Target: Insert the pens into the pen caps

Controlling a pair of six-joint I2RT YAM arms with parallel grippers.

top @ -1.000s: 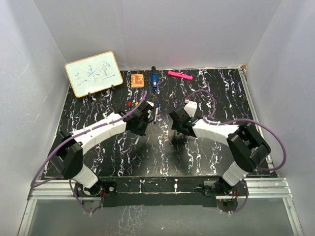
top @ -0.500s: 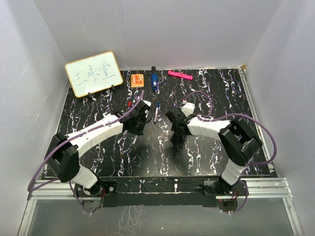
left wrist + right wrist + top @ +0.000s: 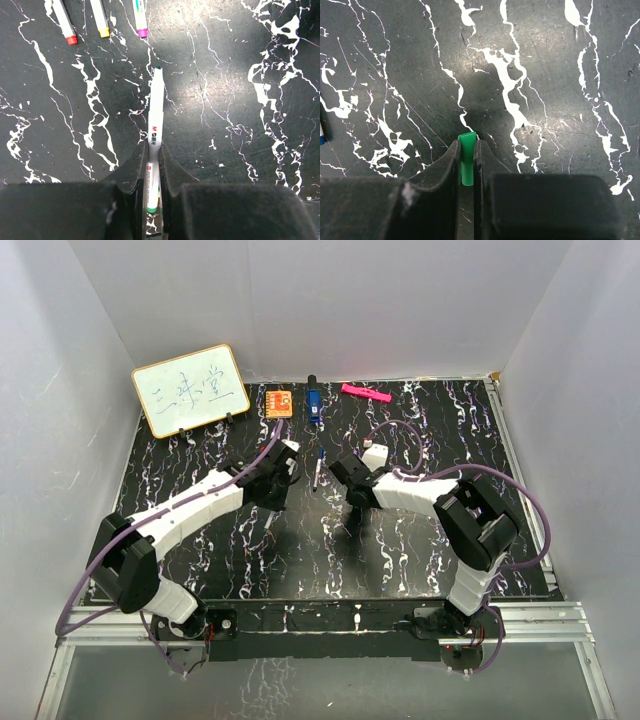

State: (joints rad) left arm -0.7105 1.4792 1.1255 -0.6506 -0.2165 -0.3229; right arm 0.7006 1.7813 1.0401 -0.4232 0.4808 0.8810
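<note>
Hiding pen (image 3: 155,110) rear, left gripper (image 3: 153,150), right gripper (image 3: 467,145) masking green cap (image 3: 467,160) (partly)

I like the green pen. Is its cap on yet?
Not yet. The right gripper holds the green cap alone; the pen in the left gripper has a bare tip.

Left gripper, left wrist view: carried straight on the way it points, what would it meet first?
Probably nothing but the table: the left gripper grips a pen whose green tip leads over bare surface, passing right of the purple-ended pen. Depth is unclear.
</note>
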